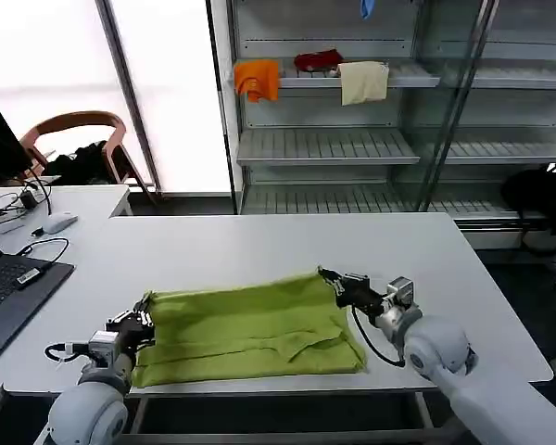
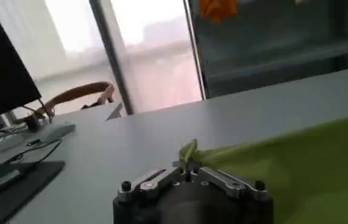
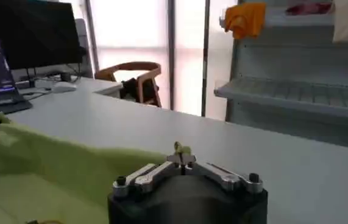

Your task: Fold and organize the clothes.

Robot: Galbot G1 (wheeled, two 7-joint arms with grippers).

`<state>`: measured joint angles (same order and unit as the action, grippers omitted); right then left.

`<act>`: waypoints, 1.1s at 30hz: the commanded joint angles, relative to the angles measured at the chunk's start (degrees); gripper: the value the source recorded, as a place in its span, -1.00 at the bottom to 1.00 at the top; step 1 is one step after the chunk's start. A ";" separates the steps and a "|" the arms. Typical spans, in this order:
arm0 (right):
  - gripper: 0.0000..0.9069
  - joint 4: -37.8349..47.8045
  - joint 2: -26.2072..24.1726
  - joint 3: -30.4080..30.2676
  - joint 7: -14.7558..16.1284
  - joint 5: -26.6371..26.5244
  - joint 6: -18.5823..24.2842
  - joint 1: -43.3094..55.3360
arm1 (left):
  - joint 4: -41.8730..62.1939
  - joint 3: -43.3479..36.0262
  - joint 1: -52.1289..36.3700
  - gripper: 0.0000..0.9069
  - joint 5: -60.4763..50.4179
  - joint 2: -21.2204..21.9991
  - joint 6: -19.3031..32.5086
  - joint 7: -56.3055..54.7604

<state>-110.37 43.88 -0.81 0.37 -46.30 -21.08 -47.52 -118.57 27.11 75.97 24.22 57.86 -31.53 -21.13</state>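
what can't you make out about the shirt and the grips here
- T-shirt collar: head view, hidden in the folded fabric.
- Left end effector: left wrist view, its body hides how much fabric is pinched.
- Right end effector: right wrist view, only a small tuft shows at its tips.

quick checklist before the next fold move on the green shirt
1. Left hand has the shirt: ok. It is shut on the left edge of the T-shirt, and the left wrist view shows cloth pinched at the fingertips.
2. Right hand has the shirt: ok. It is shut on the far right corner.
3. Cloth flat between the hands: not ok. Wrinkles and a raised fold show near the front right.
4. Shirt fully on the table: not ok. Both hands hold its far edge up, and its front edge lies close to the table's near edge.
5. Fold path clear: ok. The laptop sits apart, to the left.
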 commanded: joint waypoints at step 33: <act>-1.00 -5.43 -5.71 4.85 -0.31 0.25 3.06 -14.00 | -3.75 -0.26 9.80 -0.96 -6.94 2.10 0.70 -1.20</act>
<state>-115.84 38.25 4.07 -0.15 -46.23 -18.12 -60.79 -122.27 27.00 84.77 18.29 59.78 -30.96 -22.19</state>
